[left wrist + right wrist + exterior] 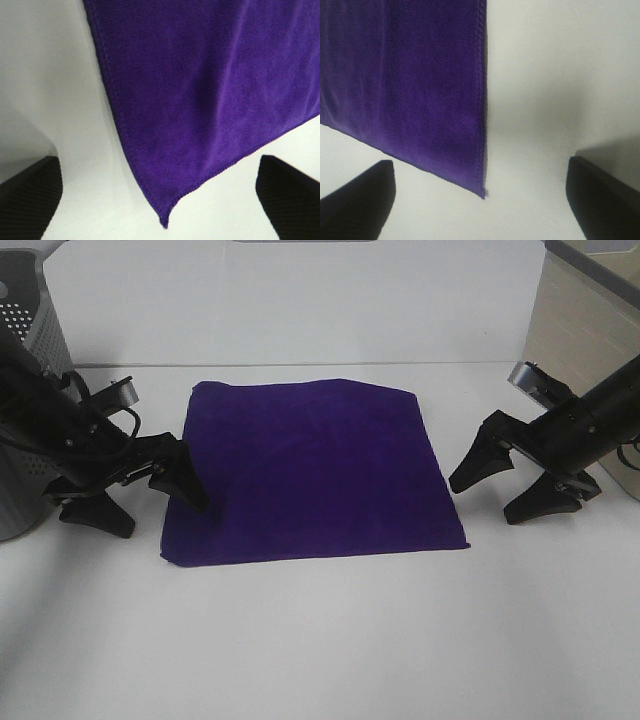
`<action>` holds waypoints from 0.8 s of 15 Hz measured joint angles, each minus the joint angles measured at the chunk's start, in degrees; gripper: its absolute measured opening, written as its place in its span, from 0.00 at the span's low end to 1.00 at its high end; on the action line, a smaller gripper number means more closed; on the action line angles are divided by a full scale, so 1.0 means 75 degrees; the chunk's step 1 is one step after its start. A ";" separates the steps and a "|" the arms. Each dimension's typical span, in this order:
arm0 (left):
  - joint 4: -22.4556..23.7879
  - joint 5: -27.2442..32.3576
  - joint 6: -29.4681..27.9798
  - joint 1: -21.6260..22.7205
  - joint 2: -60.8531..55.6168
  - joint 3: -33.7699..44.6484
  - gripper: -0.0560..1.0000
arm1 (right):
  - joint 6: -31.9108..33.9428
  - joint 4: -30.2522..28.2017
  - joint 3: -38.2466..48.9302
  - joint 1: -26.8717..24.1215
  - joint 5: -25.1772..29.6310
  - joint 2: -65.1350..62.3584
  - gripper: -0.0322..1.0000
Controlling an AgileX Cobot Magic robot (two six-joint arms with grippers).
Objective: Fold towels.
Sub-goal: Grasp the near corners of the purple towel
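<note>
Leaning in, left arm (60, 430): comes from the left side, low over the white table (320, 640), in front of a grey perforated container (30, 330), wrist tipped down toward the towel's left edge.
Left gripper (160, 515): jaws spread wide, holding nothing. In the wrist view (160, 200) the towel's near-left corner lies between the two fingers, clear of both. From above, the inner finger (190, 485) overlaps the towel's left hem; contact cannot be told.
Towel (310, 470): purple, spread flat in one layer at mid-table between the grippers. Near-square; long axis, if any, runs left to right. Hems roughly square to the table front.
Right gripper (485, 500): jaws wide apart, empty, just beside the towel's right edge, not touching. The wrist view (480, 200) shows the near-right corner (482, 192) between the fingers.
Right arm (590, 415): enters from the right, angled down toward the towel.
</note>
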 joint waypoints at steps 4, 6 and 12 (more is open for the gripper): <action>-0.0023 -0.0199 -0.0191 -0.0283 0.0008 0.0000 0.95 | 0.0321 0.0313 -0.0084 0.0260 -0.0138 0.0290 0.83; -0.0023 -0.0604 -0.0474 -0.0672 0.0023 -0.0015 0.89 | 0.0443 0.0481 -0.0328 0.0947 -0.0099 0.0634 0.77; -0.0061 0.0535 -0.1895 -0.1505 0.1245 -0.1818 0.65 | 0.2208 -0.1199 -0.1780 0.2406 0.0298 0.1245 0.53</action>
